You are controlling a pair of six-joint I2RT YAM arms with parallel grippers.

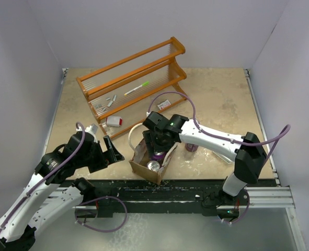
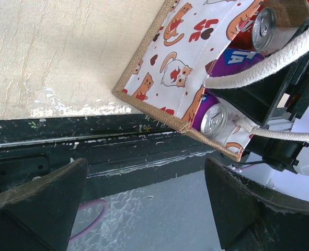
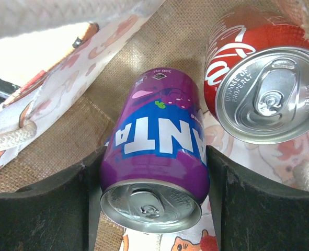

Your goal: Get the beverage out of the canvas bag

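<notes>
"Where was the canvas bag (image 1: 142,159)?"

"It sat at the near edge of the table (image 1: 222,99), between the two arms and in front of the wooden rack (image 1: 133,78). Its mouth was open."

"And the right gripper (image 1: 159,147)?"

"It was down inside the bag. Its wrist camera showed its two dark fingers (image 3: 44,209) pressed against either side of a purple can (image 3: 154,151), gripping it. The can lay tilted with its lid toward the lens. A red can (image 3: 253,78) sat just beside it."

"What about the left gripper (image 1: 111,151)?"

"It hung just left of the bag, apart from it, with its jaws spread wide and nothing between them. Its camera showed the bag's printed side, a white rope handle (image 2: 259,57), and the same purple can (image 2: 214,117) lid-out at the bag's near corner."
</notes>
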